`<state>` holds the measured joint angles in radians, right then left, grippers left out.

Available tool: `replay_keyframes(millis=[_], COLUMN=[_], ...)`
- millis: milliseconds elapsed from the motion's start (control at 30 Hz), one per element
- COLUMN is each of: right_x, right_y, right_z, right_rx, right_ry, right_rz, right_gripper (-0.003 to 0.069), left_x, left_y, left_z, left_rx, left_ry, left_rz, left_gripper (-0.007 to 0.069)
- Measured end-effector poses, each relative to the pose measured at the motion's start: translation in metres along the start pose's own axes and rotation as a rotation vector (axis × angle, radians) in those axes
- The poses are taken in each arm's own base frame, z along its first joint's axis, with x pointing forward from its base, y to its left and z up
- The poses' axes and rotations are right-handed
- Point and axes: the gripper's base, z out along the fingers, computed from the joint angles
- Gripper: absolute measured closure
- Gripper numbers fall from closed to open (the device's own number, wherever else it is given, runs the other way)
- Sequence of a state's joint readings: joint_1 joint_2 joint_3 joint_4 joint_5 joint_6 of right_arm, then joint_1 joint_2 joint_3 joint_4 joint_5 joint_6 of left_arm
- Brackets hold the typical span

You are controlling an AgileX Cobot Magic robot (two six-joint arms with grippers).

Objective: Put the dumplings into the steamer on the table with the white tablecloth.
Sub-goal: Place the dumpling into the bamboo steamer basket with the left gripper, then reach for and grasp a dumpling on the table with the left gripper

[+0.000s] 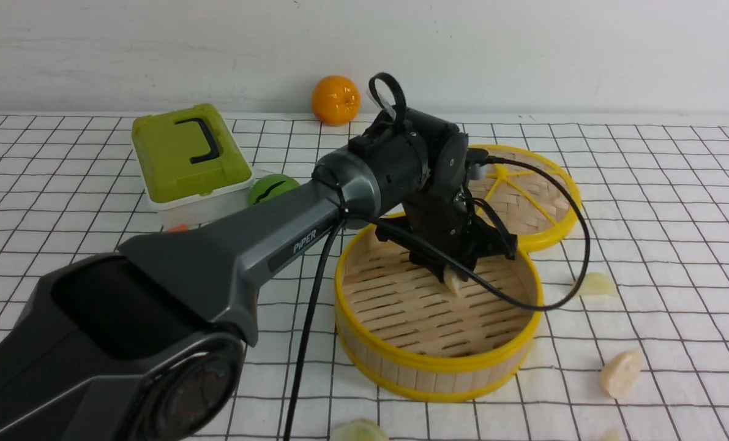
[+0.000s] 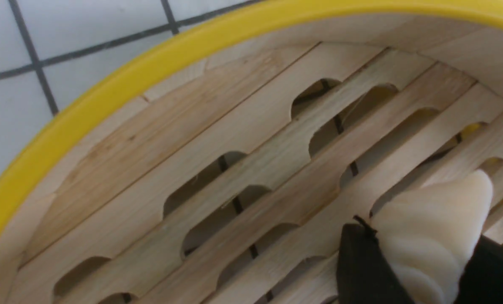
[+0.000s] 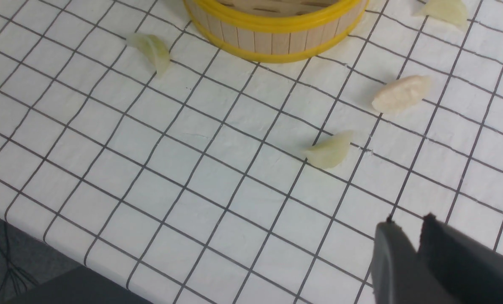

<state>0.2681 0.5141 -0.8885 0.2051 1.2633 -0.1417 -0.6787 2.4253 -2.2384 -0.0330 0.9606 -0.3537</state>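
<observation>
- Step in hand, as I read it: dropping off the first one. The left gripper is down inside the steamer, reaching in over its far rim, with a dumpling pinched between its two black fingers.
- The dumpling's tip looks to be right at the slatted floor, maybe touching. Can't say for sure from either view.
- The steamer sits around the middle of the table, on the white tablecloth. Apart from the pinched one, nothing is in it.
- Four other dumplings are lying on the cloth: three between the steamer and the table's near edge, one just off the steamer's right side.
- The right gripper hangs over the cloth near the table's near edge, jaws all but together and holding nothing. The closest dumpling is a bit ahead of it.
- Next move, I'd guess: spread the left jaws so the dumpling settles on the slats, then lift straight up so the fingers don't drag it out or clip the yellow rim.
- After that the right side looks best placed for the near-edge ones, but it has to spread its jaws first.
</observation>
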Motion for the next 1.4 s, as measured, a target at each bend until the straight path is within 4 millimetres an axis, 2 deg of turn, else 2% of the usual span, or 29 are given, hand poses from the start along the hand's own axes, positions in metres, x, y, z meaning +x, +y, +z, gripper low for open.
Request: replay_keyframes(millis=[67,100,133,167,200,233,267,333,367,400,467,500,633,767,867,900,967,1033,1067,1100,1167,1200,1267,1400], right_x=[0.0,0.0,0.0,0.0,0.0,0.0,0.0,0.0,0.0,0.0,0.0,0.0,0.0,0.0,0.0,0.0,0.0,0.0,0.0,-0.001,-0.002,-0.002,-0.002,-0.002], right_y=[0.0,0.0,0.0,0.0,0.0,0.0,0.0,0.0,0.0,0.0,0.0,0.0,0.0,0.0,0.0,0.0,0.0,0.0,0.0,0.0,0.0,0.0,0.0,0.0], right_z=[0.0,0.0,0.0,0.0,0.0,0.0,0.0,0.0,0.0,0.0,0.0,0.0,0.0,0.0,0.0,0.0,0.0,0.0,0.0,0.0,0.0,0.0,0.0,0.0], right_rx=[0.0,0.0,0.0,0.0,0.0,0.0,0.001,0.001,0.001,0.001,0.001,0.002,0.002,0.001,0.0,0.0,0.0,0.0,0.0,0.001,0.003,0.003,0.003,0.003], right_ry=[0.0,0.0,0.0,0.0,0.0,0.0,-0.001,-0.001,-0.001,-0.001,-0.001,-0.001,-0.002,-0.002,-0.002,-0.002,-0.002,-0.003,-0.004,-0.012,-0.022,-0.022,-0.025,-0.025], right_rz=[0.0,0.001,0.001,0.001,0.001,0.001,0.001,0.001,0.001,0.001,0.001,0.0,0.0,0.001,0.002,0.002,0.002,0.002,0.002,0.002,0.002,0.002,0.002,0.002], right_gripper=[0.0561,0.0561,0.0558,0.0557,0.0557,0.0557,0.0555,0.0554,0.0552,0.0552,0.055,0.0549,0.0546,0.0543,0.054,0.0539,0.0538,0.0536,0.0536,0.0534,0.0534,0.0534,0.0532,0.0526], left_x=[0.0,0.0,0.0,0.0,0.0,0.0,0.001,0.0,-0.003,-0.004,-0.009,-0.015,-0.019,-0.001,0.028,0.046,0.062,0.094,0.097,0.121,0.142,0.144,0.158,0.158], left_y=[0.0,0.0,0.0,0.0,0.0,0.0,0.0,0.0,0.0,0.0,-0.001,-0.003,-0.007,-0.005,0.006,0.013,0.018,0.028,0.029,0.036,0.042,0.043,0.049,0.049], left_z=[0.0,0.0,0.0,-0.003,-0.003,-0.006,-0.016,-0.031,-0.053,-0.053,-0.084,-0.116,-0.196,-0.249,-0.268,-0.268,-0.264,-0.251,-0.249,-0.232,-0.214,-0.213,-0.194,-0.182], left_rx=[0.0,-0.001,-0.002,-0.004,-0.005,-0.008,-0.02,-0.036,-0.053,-0.052,-0.067,-0.064,-0.018,0.027,0.008,-0.006,-0.009,-0.002,-0.004,0.011,0.027,0.029,0.024,0.016], left_ry=[0.0,0.001,0.005,0.01,0.012,0.02,0.044,0.059,0.065,0.063,0.038,-0.013,-0.147,-0.182,-0.13,-0.083,-0.029,0.086,0.097,0.197,0.274,0.276,0.316,0.27], left_rz=[-0.001,-0.001,-0.001,-0.001,-0.001,-0.002,0.001,0.008,0.02,0.022,0.051,0.079,0.122,0.163,0.202,0.221,0.236,0.286,0.293,0.348,0.391,0.392,0.365,0.234], left_gripper=[0.0299,0.029,0.0207,0.0162,0.0162,0.0123,0.0073,0.0041,0.0032,0.0032,0.0036,0.0048,0.0085,0.0099,0.0102,0.0102,0.0102,0.0102,0.0102,0.0102,0.0102,0.0102,0.0102,0.0102])
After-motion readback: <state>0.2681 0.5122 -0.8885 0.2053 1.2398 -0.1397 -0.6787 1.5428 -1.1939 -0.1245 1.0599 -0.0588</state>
